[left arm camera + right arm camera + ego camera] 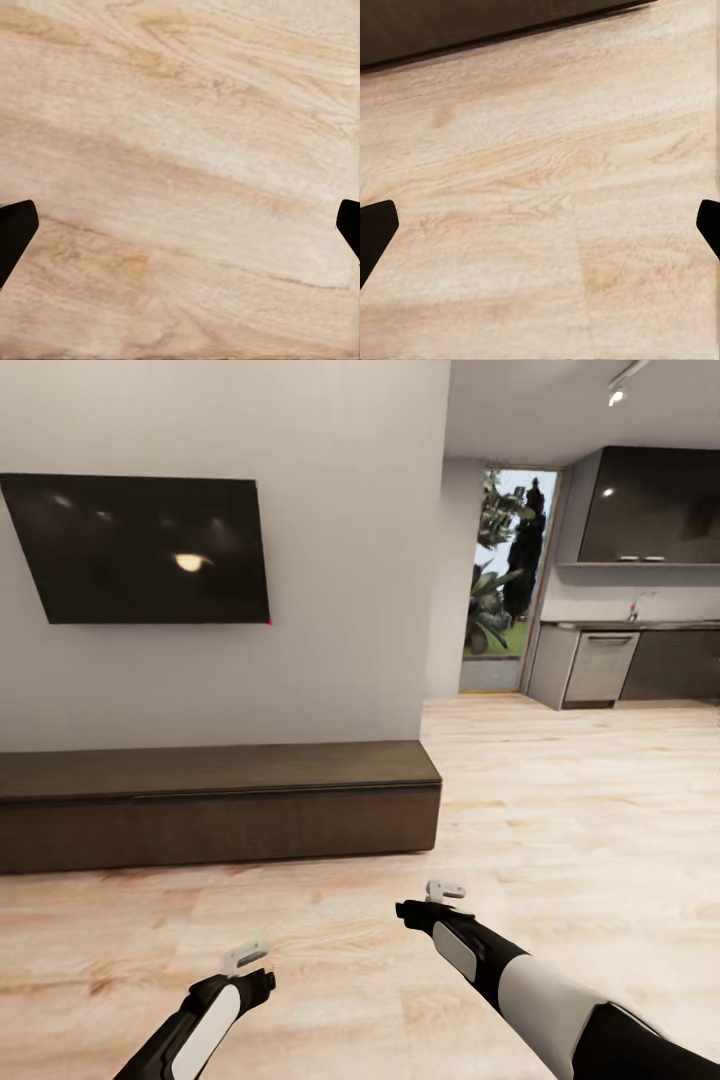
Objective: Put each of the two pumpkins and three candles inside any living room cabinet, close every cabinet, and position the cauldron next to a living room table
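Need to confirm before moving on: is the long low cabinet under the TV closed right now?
Closed, as far as visible. The cabinet front is flush, no drawer out; its left end is cut off by the frame.

The cabinet [215, 810] is a long, low, dark-brown wooden unit standing on the pale wood floor [560, 810], its back set against the grey wall [340, 560] beneath the wall-mounted television [140, 550]. Its flat top is bare, and its plain front, with no handles, sits flush and shut along the whole visible length. Its right end stops just short of the wall's outer corner; its left end runs out of the head view. In the right wrist view, its dark lower front [472, 26] meets the floor.
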